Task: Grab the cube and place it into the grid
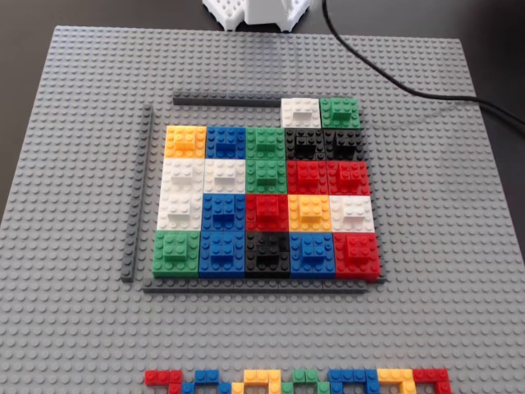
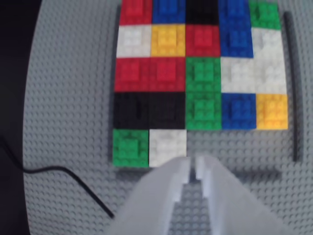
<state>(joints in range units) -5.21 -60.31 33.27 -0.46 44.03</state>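
Note:
The white cube (image 1: pixel 299 111) sits on the baseplate in the grid's far row, next to a same-shaped green block (image 1: pixel 340 111). In the wrist view the cube (image 2: pixel 167 146) lies just ahead and left of my gripper (image 2: pixel 192 165), with the green block (image 2: pixel 130 147) to its left. The gripper's white fingers (image 2: pixel 166 191) stand almost together with only a thin slit between them, and they hold nothing. The grid (image 1: pixel 267 201) is a patchwork of coloured blocks edged by dark grey strips (image 1: pixel 225 101). In the fixed view only the arm's white base (image 1: pixel 258 10) shows.
The light grey studded baseplate (image 1: pixel 459 246) covers the table. A black cable (image 1: pixel 394 66) runs from the arm's base to the right; it also shows in the wrist view (image 2: pixel 63 178). A thin strip of small coloured bricks (image 1: pixel 295 382) lies at the near edge.

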